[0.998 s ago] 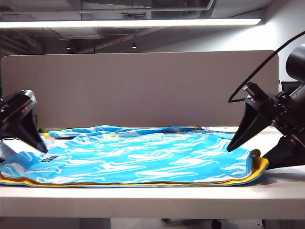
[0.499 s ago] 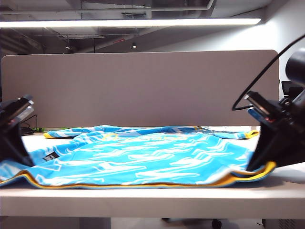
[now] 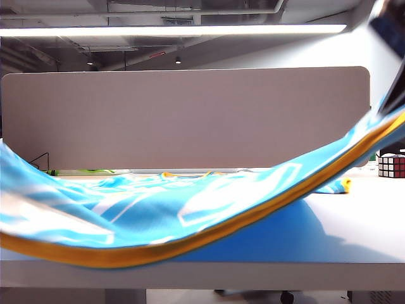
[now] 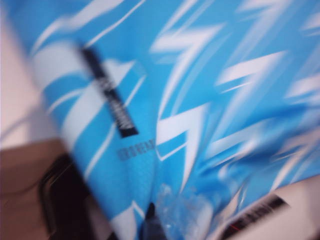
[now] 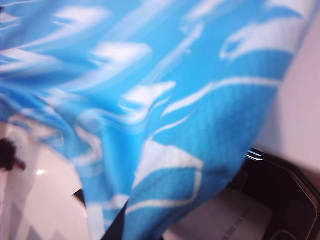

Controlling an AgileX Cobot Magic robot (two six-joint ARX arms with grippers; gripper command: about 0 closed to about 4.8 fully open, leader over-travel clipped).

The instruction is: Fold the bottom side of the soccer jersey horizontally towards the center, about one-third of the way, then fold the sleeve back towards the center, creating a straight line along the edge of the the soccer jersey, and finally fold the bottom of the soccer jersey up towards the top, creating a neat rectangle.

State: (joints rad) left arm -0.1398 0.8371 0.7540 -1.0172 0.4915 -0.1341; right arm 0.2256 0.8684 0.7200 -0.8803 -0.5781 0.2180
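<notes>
The soccer jersey (image 3: 158,209), sky-blue with white brush strokes, hangs in a deep sag above the table. Its bottom hem with the yellow band (image 3: 190,244) curves from low at the left up to the top right corner. The far part still lies on the table, with a yellow sleeve cuff (image 3: 345,185) at the right. In the left wrist view my left gripper (image 4: 160,225) is shut on the cloth (image 4: 190,115) near a black label (image 4: 112,102). My right gripper (image 5: 125,225) is shut on the cloth (image 5: 165,125) too. In the exterior view only a blurred part of the right arm (image 3: 389,25) shows.
A Rubik's cube (image 3: 392,166) stands on the white table (image 3: 354,215) at the far right. A grey partition panel (image 3: 190,114) closes off the back. Something green and yellow (image 3: 82,171) lies at the back left edge.
Both grippers dropped to the hem corners, shut on them and rose, lifting the jersey's near edge off the table. Both arms have mostly left the exterior view.
</notes>
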